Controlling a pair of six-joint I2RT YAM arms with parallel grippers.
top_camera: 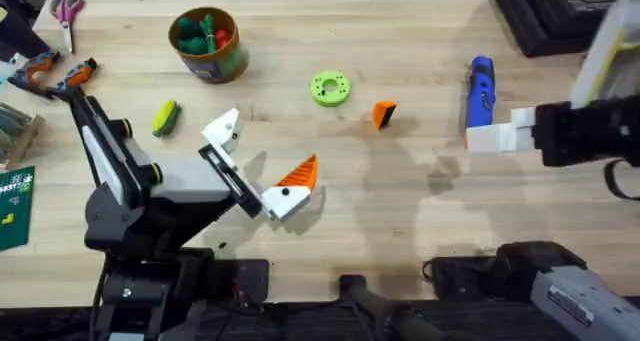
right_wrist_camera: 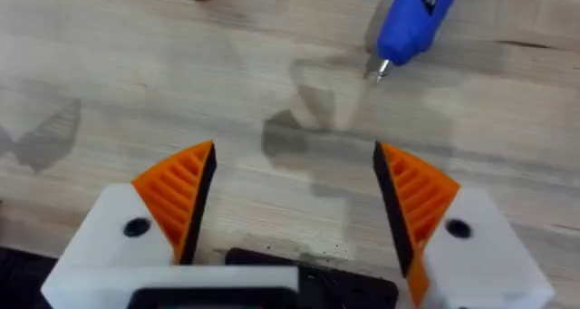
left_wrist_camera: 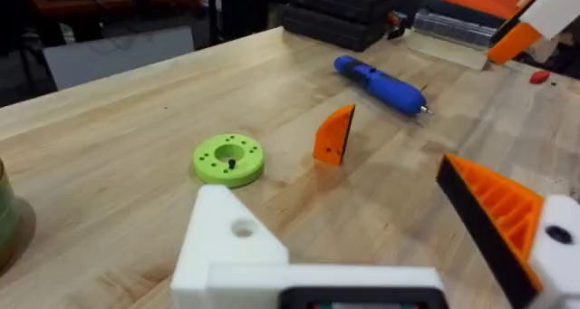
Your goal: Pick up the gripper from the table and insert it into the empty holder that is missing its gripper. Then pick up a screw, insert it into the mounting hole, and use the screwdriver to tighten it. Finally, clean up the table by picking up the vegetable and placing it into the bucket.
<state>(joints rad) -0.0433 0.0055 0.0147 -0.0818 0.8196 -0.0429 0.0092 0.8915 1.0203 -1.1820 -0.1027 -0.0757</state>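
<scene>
The orange wedge gripper (top_camera: 384,113) (left_wrist_camera: 335,135) stands on the table between the green disc and the blue screwdriver (top_camera: 481,91) (left_wrist_camera: 381,84) (right_wrist_camera: 417,14). My left gripper (top_camera: 260,153) (left_wrist_camera: 331,187) is open near the table's middle. One of its jaws is the bare white holder (top_camera: 222,131) (left_wrist_camera: 231,246); the other carries an orange ribbed pad (left_wrist_camera: 498,218). My right gripper (top_camera: 497,133) (right_wrist_camera: 294,155) hangs open just below the screwdriver's tip, holding nothing. The yellow-green vegetable (top_camera: 165,118) lies left of the holder. The bucket (top_camera: 208,43) stands behind it.
A green round disc (top_camera: 330,88) (left_wrist_camera: 228,157) with holes lies mid-table, a small dark piece in its centre. The bucket holds green and red toy vegetables. Scissors (top_camera: 68,9) and orange-handled tools (top_camera: 60,76) lie at the far left. Black equipment (top_camera: 545,16) sits at the back right.
</scene>
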